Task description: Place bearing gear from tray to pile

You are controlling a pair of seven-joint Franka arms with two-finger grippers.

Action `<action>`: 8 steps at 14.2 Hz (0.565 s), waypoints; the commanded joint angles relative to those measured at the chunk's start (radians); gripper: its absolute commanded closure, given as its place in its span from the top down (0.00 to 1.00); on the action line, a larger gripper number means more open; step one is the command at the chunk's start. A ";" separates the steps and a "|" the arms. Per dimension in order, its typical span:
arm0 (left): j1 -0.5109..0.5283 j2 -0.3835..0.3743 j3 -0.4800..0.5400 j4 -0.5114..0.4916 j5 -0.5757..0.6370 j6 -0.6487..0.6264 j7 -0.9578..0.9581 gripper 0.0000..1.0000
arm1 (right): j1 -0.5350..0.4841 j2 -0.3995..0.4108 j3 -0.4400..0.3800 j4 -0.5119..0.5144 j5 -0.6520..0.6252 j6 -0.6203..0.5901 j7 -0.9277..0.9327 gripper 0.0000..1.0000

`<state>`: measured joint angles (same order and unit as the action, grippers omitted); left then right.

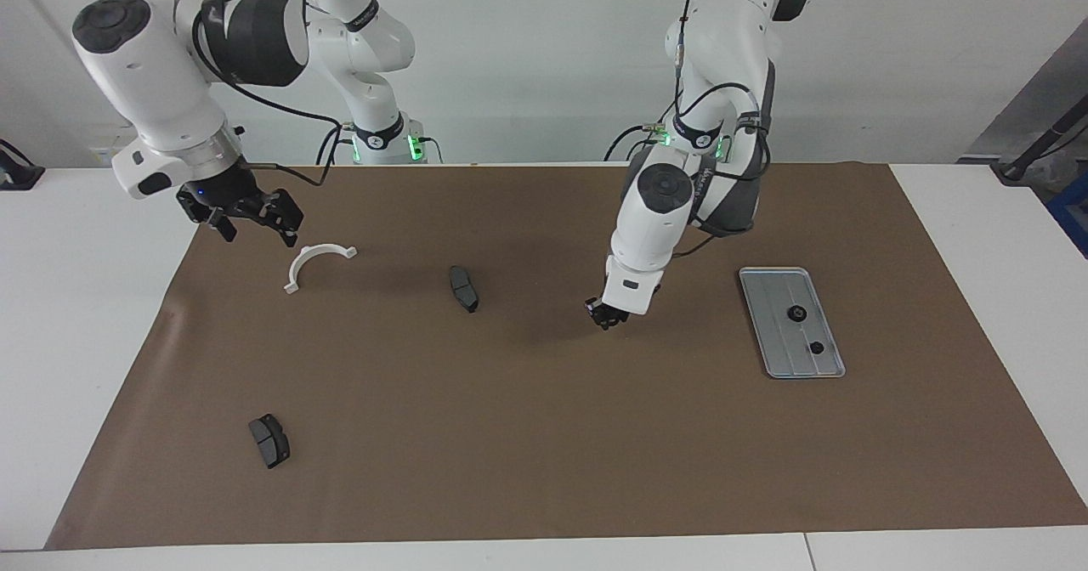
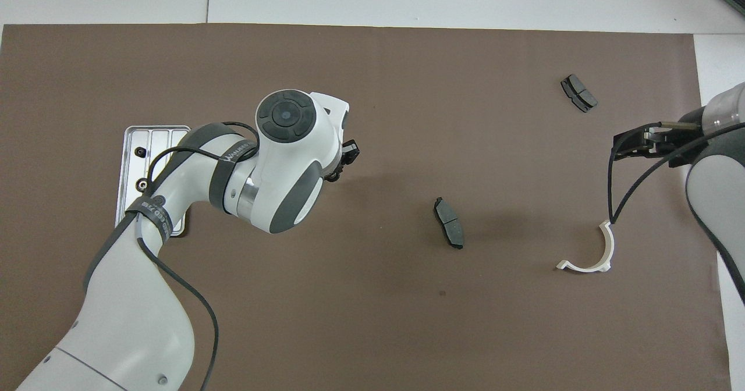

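The silver tray point(image 1: 778, 342) lies toward the left arm's end of the mat, partly hidden under the left arm in the overhead view point(image 2: 169, 138). Two small dark bearing gears point(image 1: 796, 314) point(image 1: 816, 347) lie in it. My left gripper point(image 1: 606, 314) point(image 2: 343, 161) hangs over the bare mat between the tray and the pile, shut on a small dark gear point(image 2: 333, 176). The pile is a white bracket point(image 1: 316, 261) point(image 2: 596, 254) and two dark pads point(image 1: 463, 288) point(image 1: 269, 440). My right gripper point(image 1: 253, 218) point(image 2: 637, 141) is open and empty, over the mat beside the bracket.
A brown mat point(image 1: 544, 435) covers most of the white table. The pads also show in the overhead view, one mid-mat point(image 2: 449, 222) and one farther from the robots point(image 2: 578, 92). The pile's parts lie wide apart.
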<state>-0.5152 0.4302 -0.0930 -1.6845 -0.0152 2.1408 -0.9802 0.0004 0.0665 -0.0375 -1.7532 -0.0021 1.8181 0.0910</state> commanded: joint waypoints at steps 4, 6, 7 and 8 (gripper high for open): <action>-0.092 0.022 0.018 0.002 0.034 0.025 -0.101 0.00 | 0.082 0.110 0.001 0.003 0.019 0.142 0.029 1.00; -0.091 0.022 0.018 -0.003 0.034 0.042 -0.101 0.00 | 0.101 0.127 0.001 0.003 0.019 0.173 0.048 1.00; -0.088 0.022 0.018 -0.004 0.035 0.048 -0.101 0.00 | 0.107 0.131 0.001 0.001 0.019 0.178 0.061 1.00; -0.088 0.022 0.018 -0.004 0.037 0.048 -0.101 0.14 | 0.107 0.131 0.001 0.000 0.019 0.179 0.062 1.00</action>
<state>-0.5969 0.4516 -0.0855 -1.6834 -0.0037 2.1676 -1.0629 0.1056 0.1992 -0.0350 -1.7542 -0.0006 1.9862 0.1374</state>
